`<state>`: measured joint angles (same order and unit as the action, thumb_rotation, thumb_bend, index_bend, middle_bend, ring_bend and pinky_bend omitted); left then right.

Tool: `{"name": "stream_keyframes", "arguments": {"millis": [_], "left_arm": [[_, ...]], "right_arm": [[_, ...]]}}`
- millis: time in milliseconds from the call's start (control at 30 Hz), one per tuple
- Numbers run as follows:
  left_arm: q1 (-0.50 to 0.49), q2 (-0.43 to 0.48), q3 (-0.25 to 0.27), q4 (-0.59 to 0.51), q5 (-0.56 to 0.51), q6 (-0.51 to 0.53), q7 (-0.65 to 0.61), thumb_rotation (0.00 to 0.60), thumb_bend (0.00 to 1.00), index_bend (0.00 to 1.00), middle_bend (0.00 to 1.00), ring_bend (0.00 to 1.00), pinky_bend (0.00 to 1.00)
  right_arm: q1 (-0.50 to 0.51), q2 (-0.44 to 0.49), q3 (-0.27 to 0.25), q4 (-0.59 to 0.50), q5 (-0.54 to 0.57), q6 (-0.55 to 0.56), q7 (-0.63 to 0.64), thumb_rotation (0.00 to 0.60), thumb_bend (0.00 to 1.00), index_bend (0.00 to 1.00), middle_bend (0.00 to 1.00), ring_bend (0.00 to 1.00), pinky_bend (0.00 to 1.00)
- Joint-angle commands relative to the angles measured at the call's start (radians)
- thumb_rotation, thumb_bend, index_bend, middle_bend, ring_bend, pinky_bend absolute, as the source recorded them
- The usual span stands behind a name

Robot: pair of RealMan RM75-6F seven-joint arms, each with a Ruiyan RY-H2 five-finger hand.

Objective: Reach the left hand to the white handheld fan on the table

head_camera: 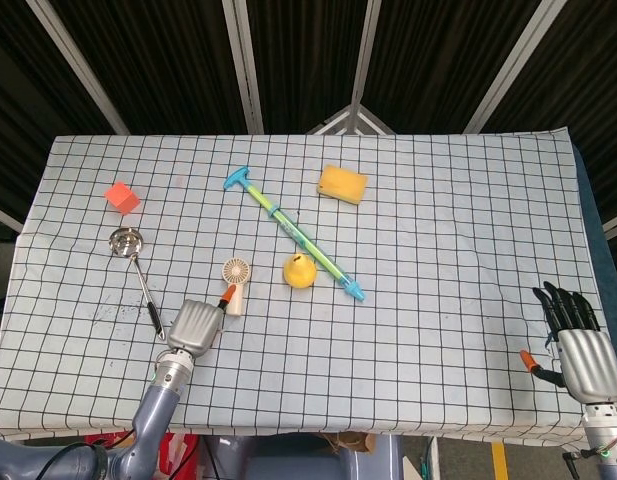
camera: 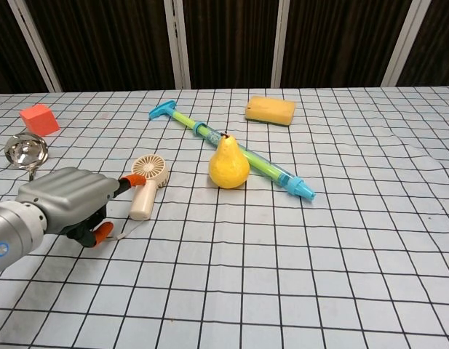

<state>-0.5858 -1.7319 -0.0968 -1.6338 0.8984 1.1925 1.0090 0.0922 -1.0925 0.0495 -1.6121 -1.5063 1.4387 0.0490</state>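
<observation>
Checkered table (head_camera: 438, 220): left hand (head_camera: 195, 324) low, fingertip touching fan (head_camera: 234, 283) handle.

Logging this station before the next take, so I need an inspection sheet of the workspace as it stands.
Surface: table under a white black-grid cloth, slightly wrinkled.
Job's things: white handheld fan lying flat, handle toward the robot.
Clutter: red cube, ladle, pear, blue-green water squirter, yellow sponge.
Hands: left hand beside the fan, an orange fingertip at its head, not gripping; right hand over the table's near right corner, holding nothing.
Cables: dark ones along the robot's arms.
Surroundings: dark panels with pale struts.
</observation>
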Motion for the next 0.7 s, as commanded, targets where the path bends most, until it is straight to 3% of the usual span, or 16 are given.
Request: {"name": "stream_keyframes", "arguments": {"millis": [33,700], "left_arm": [[-0.002,-0.003,0.005,0.006,-0.007,-0.001,0.0,0.6,0.71,0.08,0.87,0.72,0.76],[-0.019,-0.012,0.02,0.028,-0.031,0.008,-0.011,0.6,0.71,0.13,0.87,0.71,0.76]], "right_arm": [[0.0,0.0,0.0,0.0,0.0,0.0,0.0,0.6,0.28,0.07,0.0,0.0,0.0],[0.0,0.0,0.0,0.0,0.0,0.001,0.002,0.6,0.28,0.07,0.0,0.0,0.0]]}}
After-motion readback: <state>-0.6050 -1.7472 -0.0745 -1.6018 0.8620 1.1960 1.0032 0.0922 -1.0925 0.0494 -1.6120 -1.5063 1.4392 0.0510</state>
